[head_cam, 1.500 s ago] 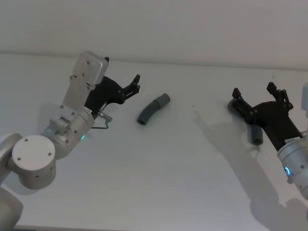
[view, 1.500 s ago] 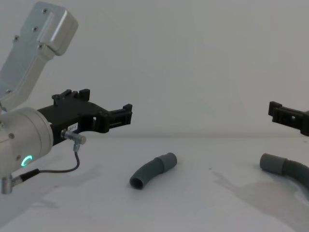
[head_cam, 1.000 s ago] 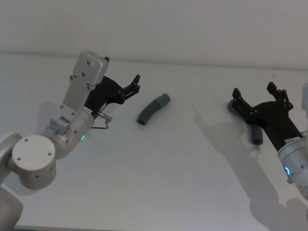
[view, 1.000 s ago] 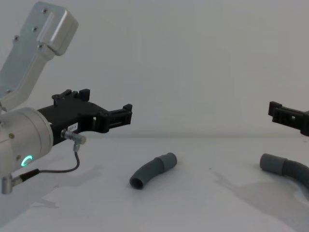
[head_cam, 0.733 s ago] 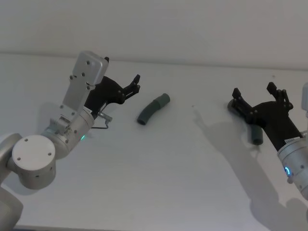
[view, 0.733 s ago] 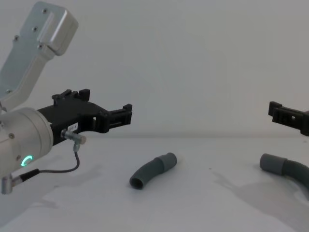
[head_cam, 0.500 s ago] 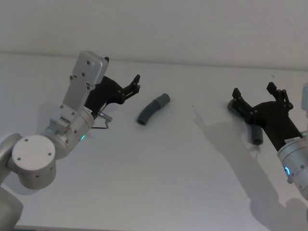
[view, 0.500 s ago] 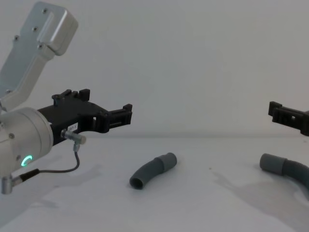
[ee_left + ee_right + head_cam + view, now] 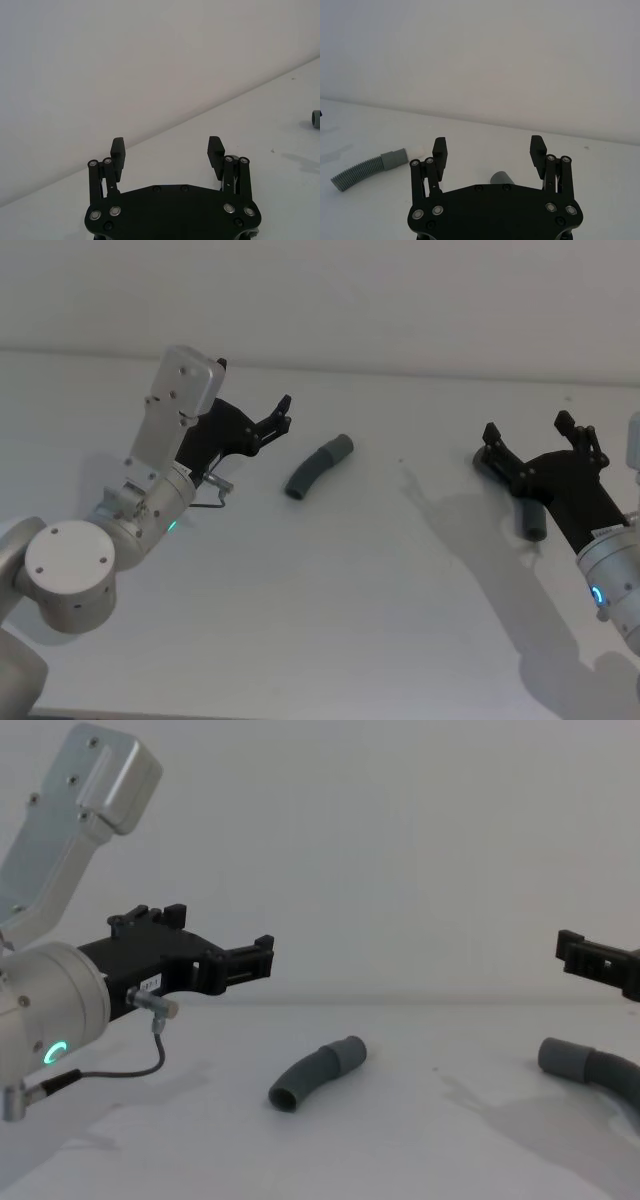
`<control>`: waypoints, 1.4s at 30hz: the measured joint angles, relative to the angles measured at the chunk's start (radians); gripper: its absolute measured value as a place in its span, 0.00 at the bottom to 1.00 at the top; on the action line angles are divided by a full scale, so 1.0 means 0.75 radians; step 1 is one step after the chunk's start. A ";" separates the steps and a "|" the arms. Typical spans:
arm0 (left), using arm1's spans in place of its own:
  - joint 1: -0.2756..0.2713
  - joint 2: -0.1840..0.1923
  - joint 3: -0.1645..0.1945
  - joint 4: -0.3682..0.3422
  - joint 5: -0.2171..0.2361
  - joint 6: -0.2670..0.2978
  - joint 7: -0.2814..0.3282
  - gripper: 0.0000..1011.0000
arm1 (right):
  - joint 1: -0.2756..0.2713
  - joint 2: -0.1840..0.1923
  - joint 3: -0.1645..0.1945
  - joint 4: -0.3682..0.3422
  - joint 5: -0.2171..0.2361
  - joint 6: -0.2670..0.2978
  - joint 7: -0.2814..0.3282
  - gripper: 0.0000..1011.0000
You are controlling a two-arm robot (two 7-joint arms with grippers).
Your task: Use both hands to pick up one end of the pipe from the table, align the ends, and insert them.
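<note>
The white worktop (image 9: 330,620) is broad and mostly bare. Its far edge meets the wall not far behind the hoses, while the wide middle and near side lie open.

The left arm (image 9: 150,490) reaches in from the near left. Its tool (image 9: 284,412) is raised off the surface, jaws spread wide and holding nothing, just left of the short hose (image 9: 318,467). The right tool (image 9: 527,427), equally wide open and empty, hangs over the long hose (image 9: 585,1065) at the far right and partly hides it from above.

Both hoses lie flat on the worktop, well apart, so the task looks to be at the reach-in step, with no grasp made. Next, each tool likely needs to come down over its own hose close to the cuff and close there, leaving the end free to mate.

The short hose curves, with its cuff (image 9: 348,1050) toward the far right. The long hose's cuff (image 9: 502,177) sits below the right tool's jaws. The bare middle between the two offers the best room for lining up the ends.
</note>
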 joint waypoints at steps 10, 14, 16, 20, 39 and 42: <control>0.000 -0.001 0.000 -0.009 0.000 0.011 -0.001 0.99 | 0.000 0.000 0.000 0.000 0.000 0.000 0.000 0.99; -0.001 -0.001 0.000 -0.026 -0.001 0.041 -0.007 0.99 | 0.000 0.000 0.000 0.000 0.000 0.000 0.000 0.99; -0.004 0.001 0.002 -0.039 -0.006 0.071 -0.018 0.99 | 0.000 0.000 0.000 0.000 0.000 0.000 0.000 0.99; -0.015 0.009 0.007 -0.071 -0.024 0.140 -0.049 0.99 | 0.000 0.000 0.000 0.000 0.000 0.000 0.000 0.99; -0.189 0.084 0.083 -0.113 -0.139 0.559 -0.378 0.99 | 0.000 0.000 0.000 0.000 0.000 0.000 0.000 0.99; -0.233 0.090 0.105 -0.083 -0.149 0.604 -0.437 0.99 | 0.000 0.000 0.000 0.000 0.000 0.000 0.000 0.99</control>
